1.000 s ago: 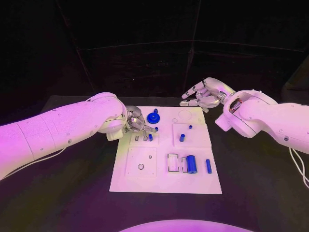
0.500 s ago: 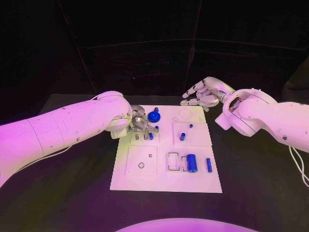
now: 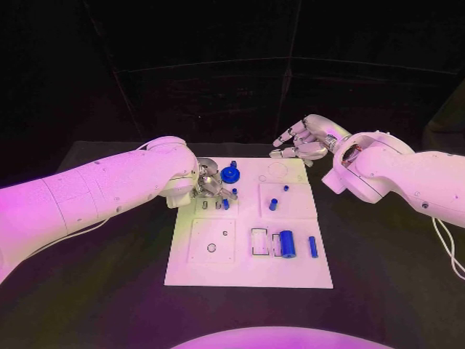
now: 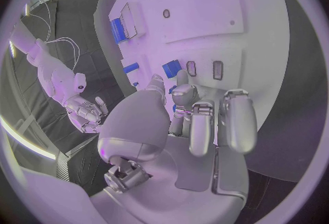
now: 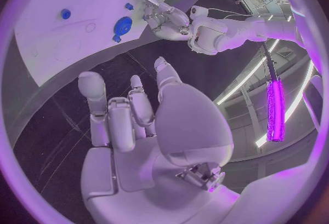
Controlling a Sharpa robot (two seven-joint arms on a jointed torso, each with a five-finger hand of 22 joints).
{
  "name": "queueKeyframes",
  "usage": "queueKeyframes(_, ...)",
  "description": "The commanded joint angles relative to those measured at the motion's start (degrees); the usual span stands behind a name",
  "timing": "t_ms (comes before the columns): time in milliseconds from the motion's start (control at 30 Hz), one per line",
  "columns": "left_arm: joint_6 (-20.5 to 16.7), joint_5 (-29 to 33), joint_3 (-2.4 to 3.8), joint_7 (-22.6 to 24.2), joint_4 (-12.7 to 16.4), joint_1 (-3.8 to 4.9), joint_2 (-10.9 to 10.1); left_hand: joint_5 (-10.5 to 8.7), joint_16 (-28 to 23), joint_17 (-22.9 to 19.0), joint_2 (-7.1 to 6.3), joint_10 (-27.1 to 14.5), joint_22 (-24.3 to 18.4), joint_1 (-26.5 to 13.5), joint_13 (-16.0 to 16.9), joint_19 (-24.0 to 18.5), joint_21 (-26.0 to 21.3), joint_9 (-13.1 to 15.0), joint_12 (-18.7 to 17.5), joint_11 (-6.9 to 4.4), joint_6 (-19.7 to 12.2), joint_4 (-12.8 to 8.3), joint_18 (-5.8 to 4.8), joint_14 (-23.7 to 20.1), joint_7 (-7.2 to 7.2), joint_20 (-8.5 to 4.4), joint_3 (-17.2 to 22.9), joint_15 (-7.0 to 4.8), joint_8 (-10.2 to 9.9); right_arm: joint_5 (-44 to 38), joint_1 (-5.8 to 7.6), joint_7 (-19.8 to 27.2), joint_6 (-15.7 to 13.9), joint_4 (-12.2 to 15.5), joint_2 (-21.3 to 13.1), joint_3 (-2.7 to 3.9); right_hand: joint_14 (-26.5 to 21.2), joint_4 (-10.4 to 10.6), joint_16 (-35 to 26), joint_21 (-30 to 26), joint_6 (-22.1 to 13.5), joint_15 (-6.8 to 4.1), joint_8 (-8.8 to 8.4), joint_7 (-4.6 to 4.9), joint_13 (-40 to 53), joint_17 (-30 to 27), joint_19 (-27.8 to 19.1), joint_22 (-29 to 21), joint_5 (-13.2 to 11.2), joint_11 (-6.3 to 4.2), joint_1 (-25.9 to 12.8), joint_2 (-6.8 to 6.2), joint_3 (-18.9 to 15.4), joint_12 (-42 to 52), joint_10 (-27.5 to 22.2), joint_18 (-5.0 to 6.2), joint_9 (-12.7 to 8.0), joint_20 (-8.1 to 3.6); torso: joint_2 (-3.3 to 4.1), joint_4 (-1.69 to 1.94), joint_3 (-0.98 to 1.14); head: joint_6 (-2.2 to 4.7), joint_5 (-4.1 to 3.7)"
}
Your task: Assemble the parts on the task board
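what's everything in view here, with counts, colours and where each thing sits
task board: one, white, middle of the black table
table: one, black, under the board
round gear-like part: one, blue, far left area of the board, beside the left robot hand
large cylinder: one, blue, near right area of the board, lying flat
thin pin: one, blue, right of the large cylinder
small parts: a few, blue, middle of the board; exact count unclear
left robot hand: one, silver, over the board's far left area, fingers down among the small parts; whether it holds one cannot be told
right robot hand: one, silver, beyond the board's far right corner, fingers curled, nothing in it
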Motion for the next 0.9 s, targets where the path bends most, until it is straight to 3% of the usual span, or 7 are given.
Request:
queueKeyframes(33, 0.77, -0.58, 0.01, -0.33, -0.08, 0.11, 0.14, 0.02, 0.35, 15.08, 0.00, 0.40, 0.13, 0.64, 0.14, 1.25, 0.24, 0.17, 0.45, -0.10, -0.44, -0.45, -1.00, 6.15, 0.11, -0.44, -0.07, -0.42, 0.36, -0.28, 0.14, -0.03, 0.41, 0.02, 0.09, 0.03, 2.83, 0.00, -0.36, -0.23, 0.16, -0.38, 0.36, -0.23, -0.04, 0.67, -0.27, -0.05, 0.24, -0.22, 0.21, 0.26, -0.49, -0.32, -0.01, 0.51, -0.02, 0.06, 0.00, 0.04, 0.02, -0.07, -0.06)
queueKeyframes(300, 1.66, -0.73, -0.01, -0.33, -0.59, 0.10, 0.56, 0.03, 0.35, 15.08, 0.61, 0.40, 0.51, 2.29, 0.17, 1.23, 0.46, 0.77, 0.64, -0.14, -0.89, -1.60, -1.04, 6.15, 0.07, -0.45, 0.21, -0.44, 1.15, -0.26, 0.14, -0.16, 0.64, -0.09, 0.15, 0.03, 2.82, 0.00, -0.41, -0.26, 0.21, -0.39, 0.43, -0.25, -0.04, 0.62, -0.25, -0.04, 0.36, -0.24, 0.33, 0.40, -0.55, -0.30, 0.02, 0.50, -0.01, 0.05, -0.01, 0.04, -0.02, -0.18, -0.41)
queueKeyframes(900, 2.17, -0.91, -0.19, -0.31, -0.63, 0.10, 1.16, 0.03, 0.35, 15.08, 0.51, 0.45, 0.77, 3.19, 0.26, 1.23, 0.60, 1.05, 0.79, -0.16, -1.10, -2.42, -1.08, 6.15, 0.06, -0.45, 0.27, -0.45, 1.52, -0.78, 0.14, -0.23, 1.80, -0.11, 0.18, 0.03, 2.81, 0.10, -0.53, -0.44, 0.44, -0.46, 0.71, -0.33, -0.06, 0.49, -0.28, -0.26, 0.82, -0.32, 0.59, 0.85, -0.81, -0.29, 0.09, 0.53, 0.02, -0.01, -0.04, 0.03, 0.00, -0.59, -0.36)
